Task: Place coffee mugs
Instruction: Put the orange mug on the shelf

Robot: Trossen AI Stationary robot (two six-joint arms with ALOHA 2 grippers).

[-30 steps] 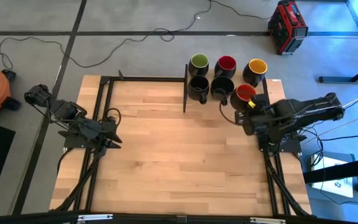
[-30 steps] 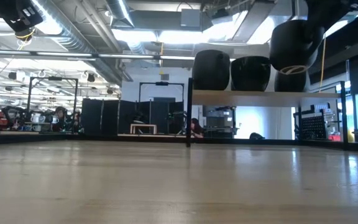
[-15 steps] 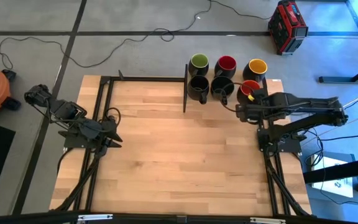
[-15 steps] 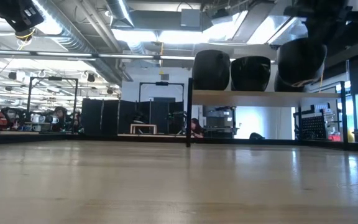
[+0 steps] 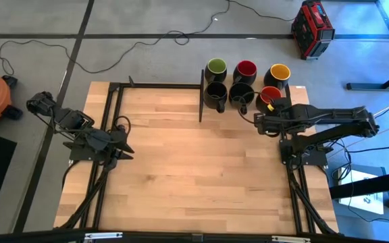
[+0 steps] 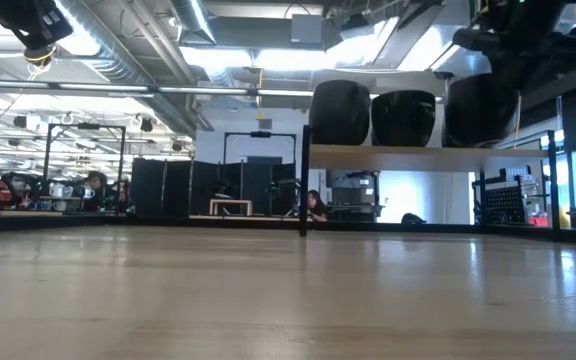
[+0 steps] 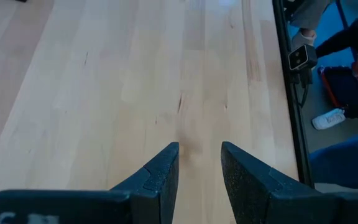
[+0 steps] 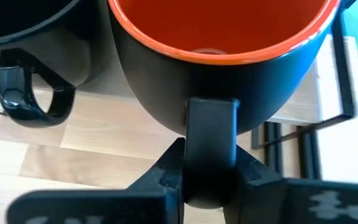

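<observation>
Six dark coffee mugs stand in two rows at the table's far edge: green point(image 5: 216, 67), red point(image 5: 246, 68) and yellow point(image 5: 279, 71) insides behind, two black ones point(image 5: 215, 93) point(image 5: 240, 93) and a red-inside one point(image 5: 270, 94) in front. In the low view three mugs line a raised shelf point(image 6: 408, 150). My right gripper point(image 8: 210, 177) is shut on the front red-inside mug point(image 8: 219, 56). My left gripper point(image 7: 199, 168) hangs open over the table's left side point(image 5: 123, 150) with nothing between its fingers. My right gripper pinches the red-inside mug's handle point(image 8: 211, 124) between its two fingers. The fingers slant down at it from the table's near side. The mug stands upright, mouth up, its base point(image 6: 480, 143) level with the shelf board; whether it rests there I cannot tell.
A dark upright post point(image 5: 201, 94) stands left of the mugs. A black mug's handle point(image 8: 27, 96) sits close beside the held mug. The wooden tabletop point(image 5: 194, 169) lies bare between the arms. A red toolbox point(image 5: 312, 27) and cables are on the floor beyond.
My right gripper has swung toward the table's far edge and come down with the red-inside mug. The mug, tilted and above the shelf a second ago, now stands upright in line with the two black mugs.
</observation>
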